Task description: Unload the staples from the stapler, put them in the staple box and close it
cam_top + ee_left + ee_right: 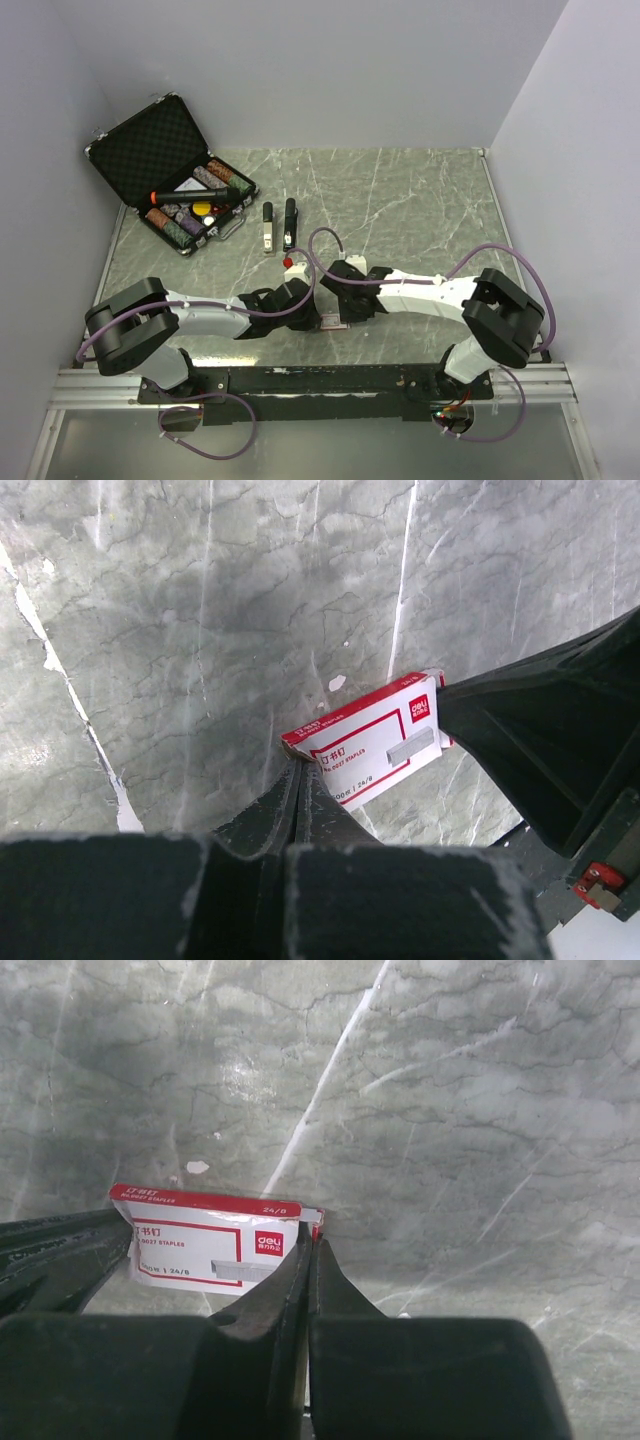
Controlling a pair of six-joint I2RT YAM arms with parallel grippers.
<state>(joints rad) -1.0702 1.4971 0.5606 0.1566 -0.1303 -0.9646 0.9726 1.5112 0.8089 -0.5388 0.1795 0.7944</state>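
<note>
While the stapler (290, 222) lies on the table (420, 200) a little way off, its long side pointing toward the back wall, both grippers are pinched shut on a little staple box (372, 742). The left gripper (298, 780) has one end and the right gripper (311, 1250) the other. The stapler looks hard, smooth and a bit heavy. I would grab it across its middle.

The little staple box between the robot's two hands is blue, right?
Not quite. The staple box is red and white, not blue. Both wrist views show it. It does sit between the left gripper and the right gripper.
</note>
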